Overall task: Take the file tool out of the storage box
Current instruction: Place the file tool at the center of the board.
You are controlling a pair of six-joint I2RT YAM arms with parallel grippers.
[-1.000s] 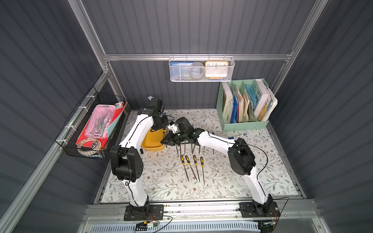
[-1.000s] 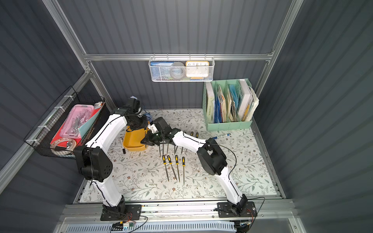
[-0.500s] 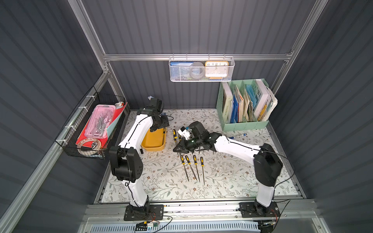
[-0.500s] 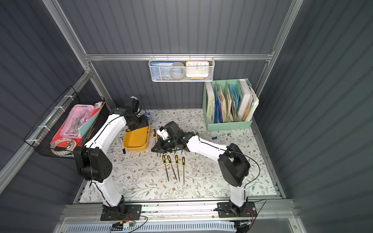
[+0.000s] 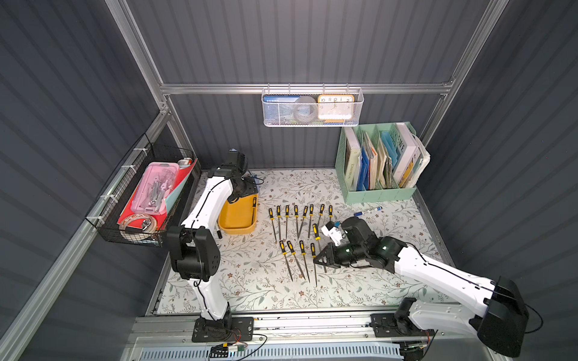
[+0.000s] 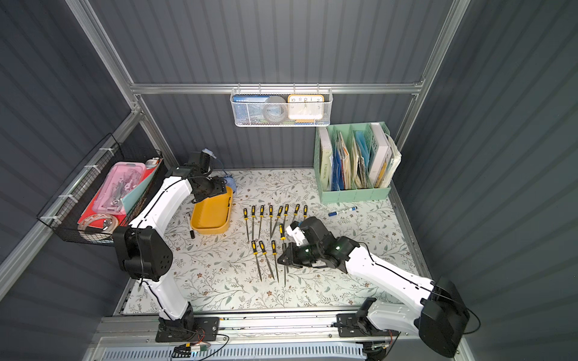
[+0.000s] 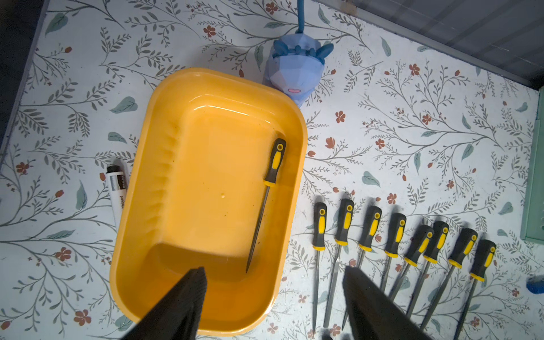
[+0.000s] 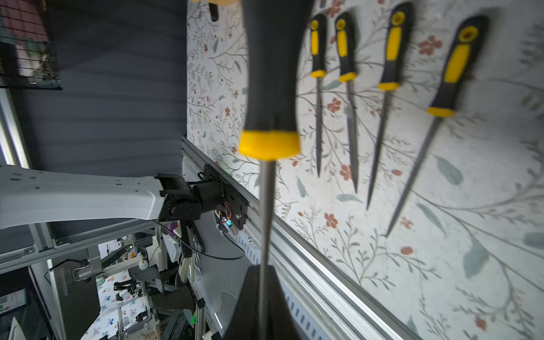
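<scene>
Left wrist view: the left end effector hangs spread wide and empty over the near end of the storage box, its fingers clear of the contents. One file tool lies on the box floor, along the long wall nearest the row of files laid out on the desk. Whether it touches that wall is hard to tell. The tool should handle as light and rigid, with a thin, slick steel shank and a thicker, rubbery black-and-yellow handle. The handle offers the surer hold, though the wall beside it leaves little room for a finger. Right wrist view: the right end effector pinches the shank of another file above the desk.
</scene>
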